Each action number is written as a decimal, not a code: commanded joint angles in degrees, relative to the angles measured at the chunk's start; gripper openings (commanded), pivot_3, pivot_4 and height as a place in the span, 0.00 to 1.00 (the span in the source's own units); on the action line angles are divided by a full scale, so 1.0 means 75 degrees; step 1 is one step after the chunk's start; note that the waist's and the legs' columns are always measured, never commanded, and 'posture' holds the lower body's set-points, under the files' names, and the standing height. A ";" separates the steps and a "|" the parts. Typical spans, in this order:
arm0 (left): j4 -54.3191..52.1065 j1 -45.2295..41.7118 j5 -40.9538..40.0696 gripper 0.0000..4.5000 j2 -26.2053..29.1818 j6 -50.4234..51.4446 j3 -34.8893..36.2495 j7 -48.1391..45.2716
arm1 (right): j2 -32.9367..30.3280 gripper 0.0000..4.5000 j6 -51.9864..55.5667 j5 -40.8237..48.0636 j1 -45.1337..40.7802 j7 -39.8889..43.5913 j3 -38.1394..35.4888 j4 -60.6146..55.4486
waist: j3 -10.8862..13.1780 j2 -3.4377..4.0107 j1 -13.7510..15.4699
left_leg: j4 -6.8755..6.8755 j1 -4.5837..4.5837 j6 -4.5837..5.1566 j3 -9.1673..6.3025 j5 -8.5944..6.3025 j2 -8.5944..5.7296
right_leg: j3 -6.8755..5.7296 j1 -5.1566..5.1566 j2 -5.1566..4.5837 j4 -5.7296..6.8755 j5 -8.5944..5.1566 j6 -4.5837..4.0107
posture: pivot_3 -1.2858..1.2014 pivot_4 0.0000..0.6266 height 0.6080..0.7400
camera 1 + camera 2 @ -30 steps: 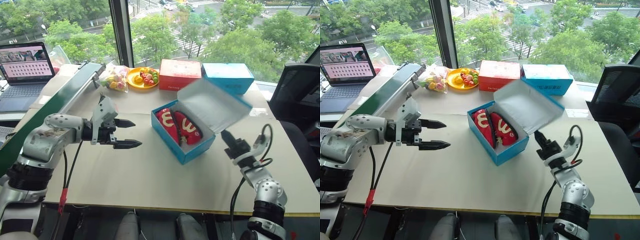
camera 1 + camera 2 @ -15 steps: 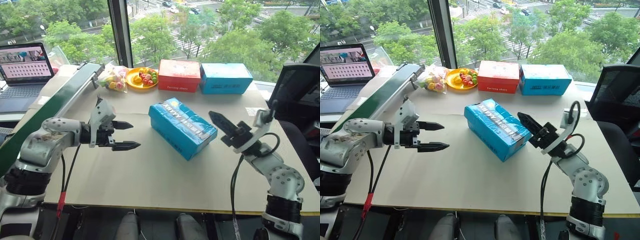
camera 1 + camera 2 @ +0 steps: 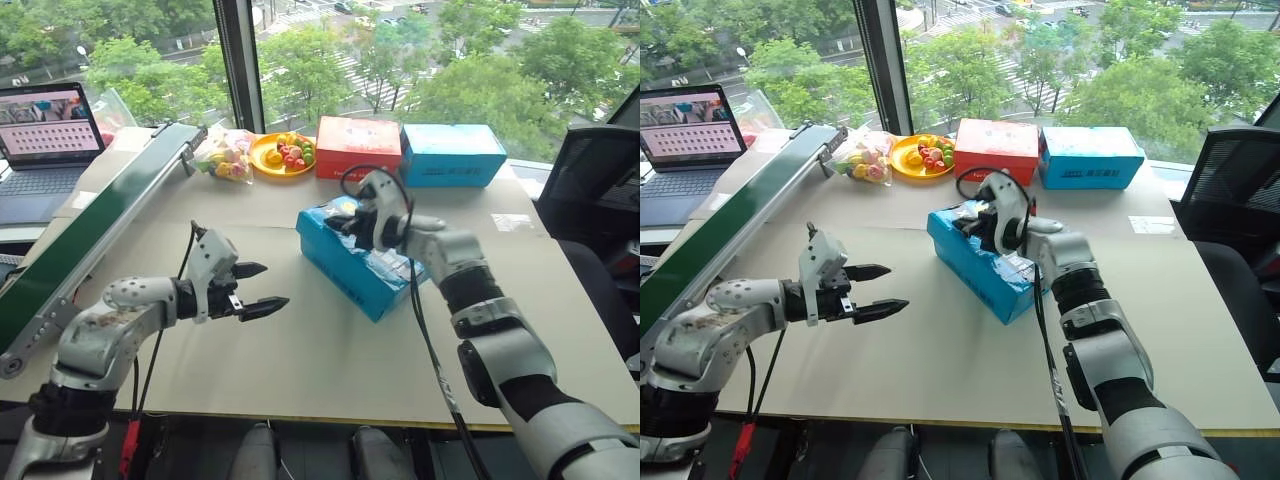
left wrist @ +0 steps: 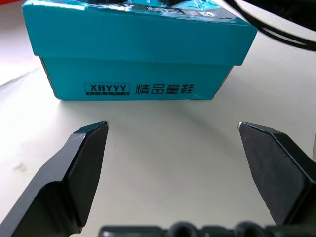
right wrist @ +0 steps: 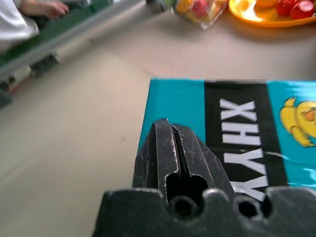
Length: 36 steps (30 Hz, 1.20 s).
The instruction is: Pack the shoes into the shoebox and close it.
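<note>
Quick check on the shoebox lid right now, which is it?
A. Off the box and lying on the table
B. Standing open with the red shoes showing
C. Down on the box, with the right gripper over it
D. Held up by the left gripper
C: the shoebox lid lies flat on the box, and the right gripper, jaws shut, sits over its striped top; the left gripper stands open, apart from the box.

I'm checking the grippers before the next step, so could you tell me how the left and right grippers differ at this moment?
The left gripper is open, fingers spread wide; the right gripper is shut, fingers pressed together. The left gripper hangs over bare table, short of the blue shoebox, while the right gripper sits over the shoebox's closed lid. Both have two black fingers, and neither holds anything.
</note>
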 commanded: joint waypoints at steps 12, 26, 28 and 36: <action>-0.0442 0.0184 0.0076 1.00 -0.0036 -0.0564 0.0693 0.0588 | -0.0794 0.01 -0.0408 -0.0941 0.1143 0.1347 -0.0198 -0.1616 | -0.0036 -0.0017 0.0039 | 0.0002 0.0137 -0.0009 -0.0005 -0.0003 0.0001 | -0.0008 0.0145 -0.0003 -0.0010 -0.0020 0.0016 | 0.52 0.24 0.99; 0.1326 -0.0138 0.0933 1.00 -0.0732 -0.2330 0.0444 0.0675 | -0.3582 0.85 0.1657 -0.0355 0.5168 -0.0400 -0.3328 -0.6691 | -0.0026 -0.0013 0.0107 | 0.0003 0.0022 -0.0002 -0.0006 -0.0008 0.0000 | -0.0008 0.0044 -0.0002 -0.0043 -0.0012 0.0007 | 0.52 0.24 0.99; 0.1776 0.0198 0.1405 1.00 -0.0876 -0.3151 0.0177 0.0654 | -0.2906 1.00 0.1063 -0.0450 0.5545 -0.1397 -0.3861 -0.6257 | -0.0027 -0.0014 -0.0011 | 0.0008 0.0021 -0.0002 0.0015 -0.0007 0.0000 | 0.0015 0.0036 -0.0004 -0.0050 -0.0011 0.0027 | 0.52 0.24 0.99; 0.3603 0.0965 0.2679 1.00 -0.2234 -0.5195 0.0227 0.2344 | -0.1106 1.00 -0.1195 -0.0944 0.7529 -0.2877 -0.4101 -0.6147 | -0.0033 -0.0007 0.0037 | 0.0004 0.0019 -0.0001 0.0013 -0.0007 -0.0004 | 0.0017 0.0039 -0.0008 -0.0053 0.0001 0.0009 | 0.52 0.24 0.99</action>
